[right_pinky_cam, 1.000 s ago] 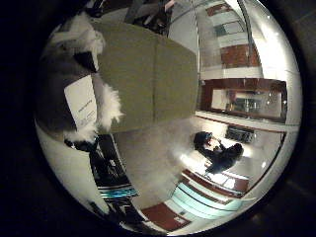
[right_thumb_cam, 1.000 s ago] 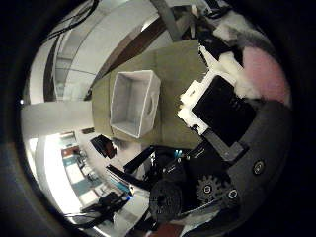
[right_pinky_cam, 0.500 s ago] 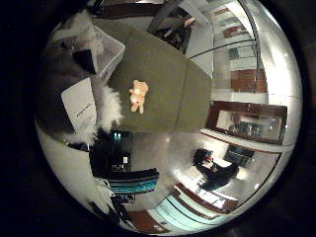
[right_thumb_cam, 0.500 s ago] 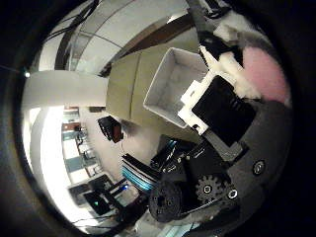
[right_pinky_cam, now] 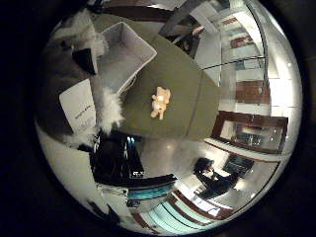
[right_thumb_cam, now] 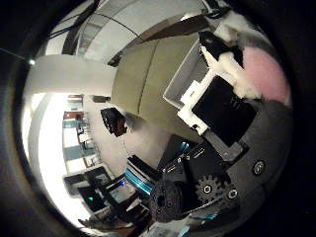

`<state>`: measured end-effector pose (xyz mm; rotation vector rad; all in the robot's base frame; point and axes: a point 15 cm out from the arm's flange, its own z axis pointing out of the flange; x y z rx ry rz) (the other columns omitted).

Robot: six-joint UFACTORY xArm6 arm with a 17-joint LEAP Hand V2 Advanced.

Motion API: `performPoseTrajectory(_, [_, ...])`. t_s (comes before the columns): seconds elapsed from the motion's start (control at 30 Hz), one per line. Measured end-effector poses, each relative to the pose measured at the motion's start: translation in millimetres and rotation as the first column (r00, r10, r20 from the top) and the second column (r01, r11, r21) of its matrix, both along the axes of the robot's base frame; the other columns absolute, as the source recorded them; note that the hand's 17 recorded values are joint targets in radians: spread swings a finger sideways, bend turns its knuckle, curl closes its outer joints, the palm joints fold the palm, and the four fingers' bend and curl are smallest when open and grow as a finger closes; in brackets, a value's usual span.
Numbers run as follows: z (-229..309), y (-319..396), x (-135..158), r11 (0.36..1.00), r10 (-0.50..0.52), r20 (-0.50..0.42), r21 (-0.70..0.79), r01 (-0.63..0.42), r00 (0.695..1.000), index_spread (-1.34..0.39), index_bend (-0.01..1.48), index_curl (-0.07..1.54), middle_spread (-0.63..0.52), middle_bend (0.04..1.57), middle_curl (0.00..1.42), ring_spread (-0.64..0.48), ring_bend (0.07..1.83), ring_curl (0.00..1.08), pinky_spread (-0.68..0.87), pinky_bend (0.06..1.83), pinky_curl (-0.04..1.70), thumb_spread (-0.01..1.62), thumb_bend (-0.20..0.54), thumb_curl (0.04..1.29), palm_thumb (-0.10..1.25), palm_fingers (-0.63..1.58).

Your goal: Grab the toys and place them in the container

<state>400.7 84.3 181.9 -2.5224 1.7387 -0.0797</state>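
Furry grey-and-white toy (right_pinky_cam: 74, 94) fills the hand (right_thumb_cam: 222, 108), pink patch showing.

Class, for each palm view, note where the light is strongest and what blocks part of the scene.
Little finger side view: brightest along the right edge; a furry toy near the palm hides part of the container. Thumb side view: brightest in the room beyond the table; the hand covers much of the container.
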Motion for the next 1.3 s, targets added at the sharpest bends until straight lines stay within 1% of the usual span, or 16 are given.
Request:
performPoseTrajectory(0.17, [-6.3, 16.6, 7.9, 1.0, 0.012, 0.026, 0.017, -0.012, 1.0, -0.26, 1.09, 0.83, -0.13, 1.38, 0.66, -0.21, 1.37, 0.75, -0.2, 1.34, 0.92, 0.94, -0.013, 0.76, 1.07, 1.14])
performPoseTrajectory(0.37, [-26.4, 25.3, 21.2, 1.0, 0.02, 0.048, 0.023, -0.021, 0.999, -0.26, 1.09, 0.83, -0.13, 1.38, 0.66, -0.21, 1.38, 0.74, -0.2, 1.33, 0.93, 0.94, -0.014, 0.76, 1.07, 1.15])
performPoseTrajectory(0.63, [-72.6, 28.0, 39.0, 0.999, 0.024, 0.064, 0.02, -0.026, 0.998, -0.26, 1.09, 0.84, -0.13, 1.38, 0.66, -0.21, 1.38, 0.74, -0.2, 1.34, 0.93, 0.92, -0.016, 0.77, 1.07, 1.15])
performPoseTrajectory(0.73, [-86.7, 27.6, 43.1, 1.0, 0.023, 0.067, 0.019, -0.024, 0.998, -0.26, 1.09, 0.84, -0.13, 1.38, 0.66, -0.21, 1.38, 0.74, -0.2, 1.34, 0.93, 0.93, -0.026, 0.76, 1.02, 1.14])
performPoseTrajectory(0.8, [-89.7, 28.0, 48.4, 0.999, 0.022, 0.086, 0.022, -0.024, 0.996, -0.26, 1.08, 0.84, -0.13, 1.38, 0.67, -0.21, 1.37, 0.73, -0.21, 1.34, 0.92, 0.93, -0.029, 0.75, 0.98, 1.13])
performPoseTrajectory(0.9, [-89.8, 26.3, 57.3, 0.999, 0.019, 0.119, 0.025, -0.022, 0.993, -0.28, 0.97, 0.83, -0.14, 1.33, 0.65, -0.21, 1.36, 0.71, -0.22, 1.34, 0.87, 0.89, -0.037, 0.74, 0.91, 1.1])
performPoseTrajectory(0.97, [-90.3, 25.1, 56.7, 0.999, 0.029, 0.116, 0.018, -0.032, 0.993, -0.32, 0.77, 0.82, -0.14, 1.22, 0.63, -0.21, 1.33, 0.68, -0.26, 1.33, 0.81, 0.8, -0.048, 0.73, 0.84, 0.98])
performPoseTrajectory(1.0, [-90.6, 24.5, 55.7, 0.999, 0.036, 0.11, 0.015, -0.038, 0.993, -0.34, 0.69, 0.81, -0.15, 1.16, 0.62, -0.21, 1.31, 0.66, -0.29, 1.32, 0.78, 0.77, -0.042, 0.73, 0.82, 0.89])
performPoseTrajectory(1.03, [-91.0, 23.9, 54.8, 0.999, 0.043, 0.106, 0.013, -0.044, 0.993, -0.36, 0.63, 0.81, -0.16, 1.13, 0.62, -0.22, 1.3, 0.65, -0.32, 1.31, 0.75, 0.75, -0.038, 0.73, 0.81, 0.86])
performPoseTrajectory(1.07, [-92.8, 23.4, 51.5, 0.999, 0.053, 0.092, 0.009, -0.054, 0.994, -0.37, 0.61, 0.82, -0.17, 1.09, 0.62, -0.23, 1.29, 0.65, -0.34, 1.29, 0.75, 0.76, -0.041, 0.72, 0.79, 0.77])
performPoseTrajectory(1.1, [-94.1, 21.2, 48.5, 0.998, 0.062, 0.076, 0.005, -0.062, 0.995, -0.4, 0.52, 0.8, -0.19, 1.06, 0.61, -0.24, 1.3, 0.63, -0.36, 1.23, 0.71, 0.79, -0.034, 0.7, 0.78, 0.69])
performPoseTrajectory(1.13, [-96.0, 18.1, 45.1, 0.998, 0.069, 0.058, 0.001, -0.069, 0.996, -0.41, 0.5, 0.8, -0.2, 1.04, 0.61, -0.24, 1.29, 0.62, -0.37, 1.21, 0.69, 0.83, -0.035, 0.68, 0.76, 0.67])
performPoseTrajectory(1.17, [-97.2, 13.5, 42.6, 0.997, 0.072, 0.045, -0.003, -0.072, 0.996, -0.43, 0.48, 0.8, -0.21, 1.01, 0.61, -0.25, 1.25, 0.6, -0.36, 1.17, 0.68, 0.89, -0.032, 0.65, 0.74, 0.6])
performPoseTrajectory(1.2, [-98.2, 10.1, 40.8, 0.997, 0.076, 0.034, -0.005, -0.076, 0.997, -0.44, 0.48, 0.79, -0.23, 0.99, 0.61, -0.25, 1.22, 0.59, -0.33, 1.12, 0.67, 0.93, -0.036, 0.64, 0.72, 0.49])
performPoseTrajectory(1.27, [-99.7, 5.3, 39.0, 0.997, 0.08, 0.024, -0.008, -0.08, 0.997, -0.46, 0.49, 0.79, -0.25, 1.0, 0.62, -0.24, 1.15, 0.57, -0.26, 1.06, 0.65, 1.02, -0.034, 0.58, 0.66, 0.41])
performPoseTrajectory(1.3, [-100.3, 3.2, 38.7, 0.997, 0.082, 0.021, -0.009, -0.082, 0.996, -0.47, 0.46, 0.76, -0.25, 0.98, 0.61, -0.24, 1.11, 0.55, -0.18, 1.06, 0.64, 1.07, -0.036, 0.54, 0.62, 0.35])
